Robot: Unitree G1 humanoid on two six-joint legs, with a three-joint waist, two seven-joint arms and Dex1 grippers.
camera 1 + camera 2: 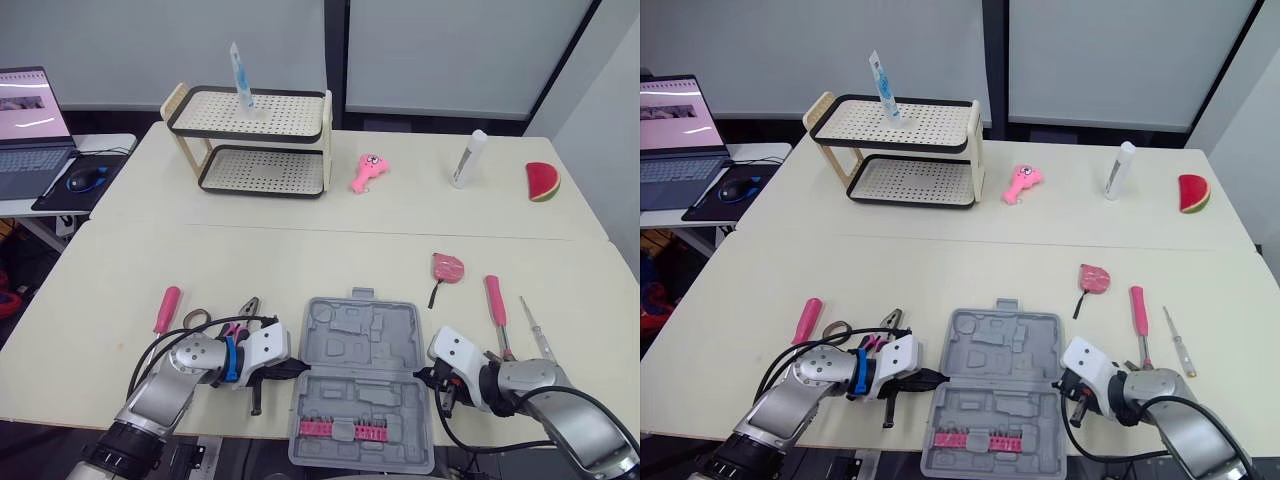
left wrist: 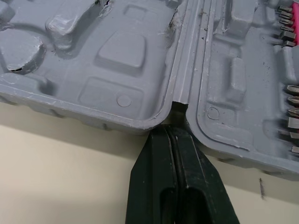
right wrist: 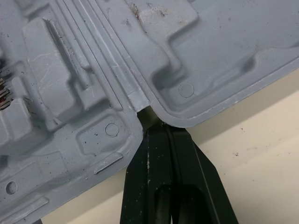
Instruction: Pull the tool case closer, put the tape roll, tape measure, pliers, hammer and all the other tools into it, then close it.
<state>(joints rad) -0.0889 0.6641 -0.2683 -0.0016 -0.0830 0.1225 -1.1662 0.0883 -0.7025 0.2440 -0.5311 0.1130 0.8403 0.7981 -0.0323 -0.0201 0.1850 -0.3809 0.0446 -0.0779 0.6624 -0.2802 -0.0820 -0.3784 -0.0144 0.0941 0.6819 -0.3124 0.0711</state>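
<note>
You are in a plain room with pale wall panels along the top of the frame, and the cream table [image 1: 300,255] fills most of it, a smooth, flat surface that a plastic shell should slide over easily. A two-tier rack [image 1: 255,140] stands at upper left with a laptop [image 1: 30,130] on a side desk beyond it. The grey tool case [image 1: 362,375] lies open and flat at lower centre, near the table's front edge, its moulded pockets bare apart from a pink strip of bits [image 1: 343,429] in the nearer half. It looks like light, stiff plastic, so expect it to skate or twist if you drag from one side alone; take it at both ends of the hinge line. The left gripper [image 2: 175,135] has its fingers pressed together, tips touching the hinge notch on the case's left edge, and the right gripper [image 3: 161,128] is pressed together likewise at the notch on the right edge. Neither pinches anything. Left of the case lie a pink-handled tool [image 1: 166,309], the tape roll [image 1: 196,318] and the pliers [image 1: 240,313]; to the right lie the tape measure [image 1: 447,267], another pink handle [image 1: 495,300] and a thin screwdriver [image 1: 535,328].
</note>
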